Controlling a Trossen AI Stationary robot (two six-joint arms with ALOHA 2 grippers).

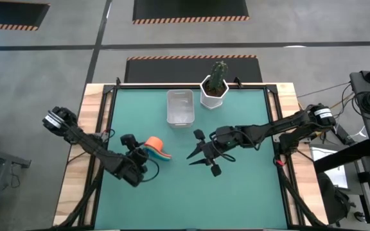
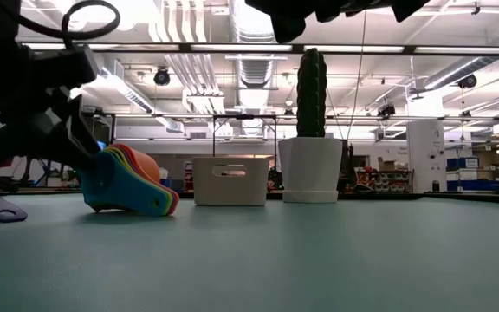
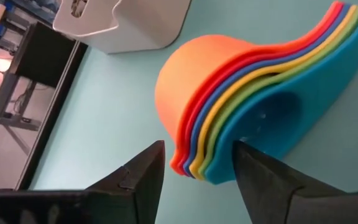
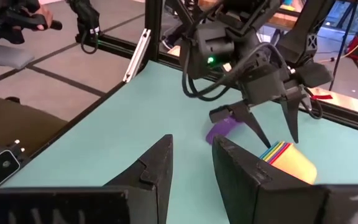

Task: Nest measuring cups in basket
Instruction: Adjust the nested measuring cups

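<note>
A nested stack of measuring cups (image 1: pixel 158 149), orange outermost and teal at the other end, lies on its side on the green mat (image 2: pixel 132 184). My left gripper (image 3: pixel 197 146) is open, slanting down at the stack, one finger on each side of the cups' bunched rims. A single purple cup (image 4: pixel 221 130) lies on the mat beside that gripper, apart from the stack. The clear basket (image 1: pixel 180 106) stands at the far middle with nothing in it. My right gripper (image 1: pixel 198 154) hovers nearly shut at the table's middle, holding nothing. My left gripper has its fingers (image 3: pixel 253 168) on either side of the stack's rim edge (image 3: pixel 194 167), on the side away from the handles. Whether either finger touches the cups, I cannot tell. The stack rests on the mat.
A white hexagonal pot with a cactus (image 1: pixel 214 90) stands right of the basket at the far edge. Bare mat lies between the stack and the basket and along the near side. Black frame rails (image 1: pixel 111 96) border the table.
</note>
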